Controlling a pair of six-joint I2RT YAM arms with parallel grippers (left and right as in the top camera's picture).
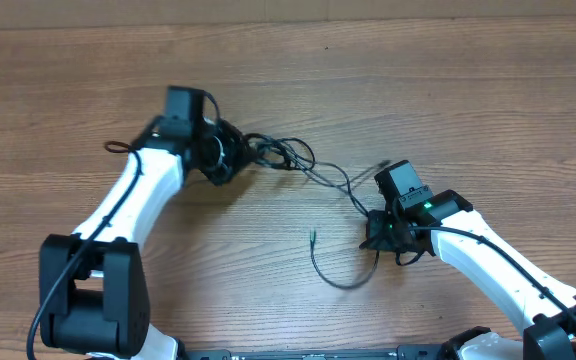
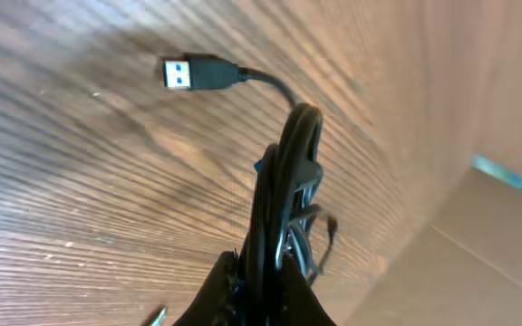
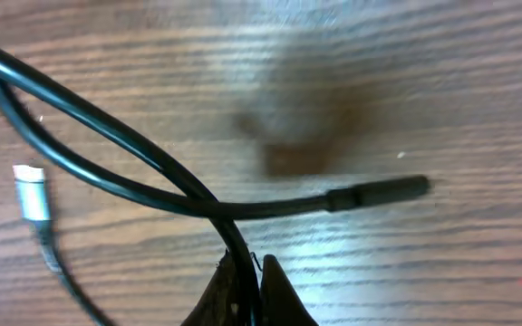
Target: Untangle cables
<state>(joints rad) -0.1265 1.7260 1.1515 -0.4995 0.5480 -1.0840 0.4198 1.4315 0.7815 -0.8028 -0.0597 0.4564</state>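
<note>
Both arms are engaged over the wooden table. The left gripper is closed tight on the knotted bundle of cables, which is held up over the left-centre of the table in its fingers. In the left wrist view several black strands run together between the jaws, and a USB-A plug sticks out free above the wood. The right gripper is also fully closed, pinching a single black cord right where two runs cross. A black moulded end lies just beyond the pinch and a silver connector rests off to one side. One connecting strand links the bundle to the right gripper, and a slack loop ending in a small plug lies on the table nearby. Judgement: the step in hand is drawing this one cord out of the knot. To do it well, use the left arm as a fixed anchor and move the right arm away low and slowly along the line of the strand, not upward. Watch the knot: if it cinches rather than feeds, stop and regrip closer to the bundle. Risk: the left jaws may be clamping the very strand being pulled. Risk: the trailing loop and its plug may snag on the crossing.
</note>
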